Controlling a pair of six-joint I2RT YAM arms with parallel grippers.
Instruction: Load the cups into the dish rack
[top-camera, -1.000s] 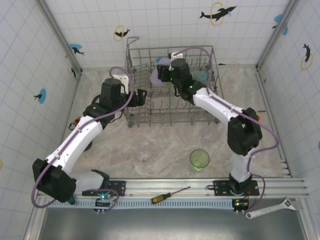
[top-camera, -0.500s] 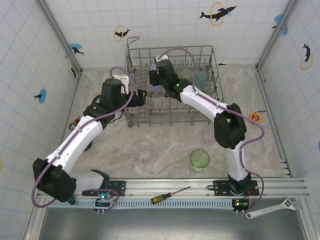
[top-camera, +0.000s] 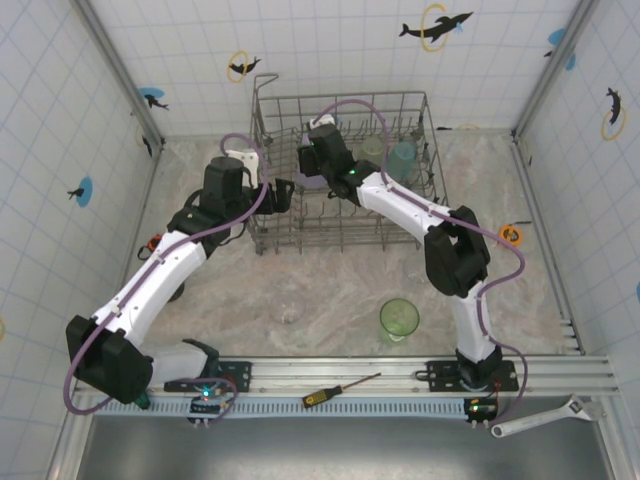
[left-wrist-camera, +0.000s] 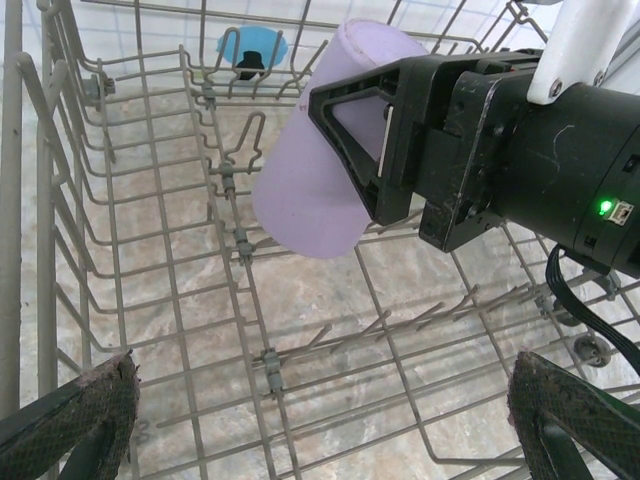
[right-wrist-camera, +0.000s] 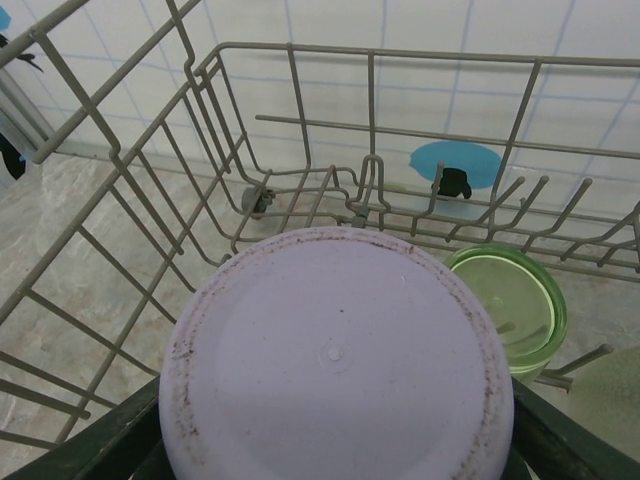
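R gripper (top-camera: 313, 168) clamped on lavender cup (left-wrist-camera: 300, 190) inside dish rack (top-camera: 345, 97); cup axis tilted, mouth down twd tines (left-wrist-camera: 400, 325) just below. L gripper (left-wrist-camera: 320, 420) spread, beside rack wall.

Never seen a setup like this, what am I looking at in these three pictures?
Two robot arms sit at a table's edge, each ending in a two-finger gripper. One picture looks down from above; the other two come from cameras on the wrists. The right gripper holds a lavender cup inside the dish rack. The left gripper hangs open by the rack's left wall. On the table stand a green cup and a clear cup; a screwdriver lies on the near rail.
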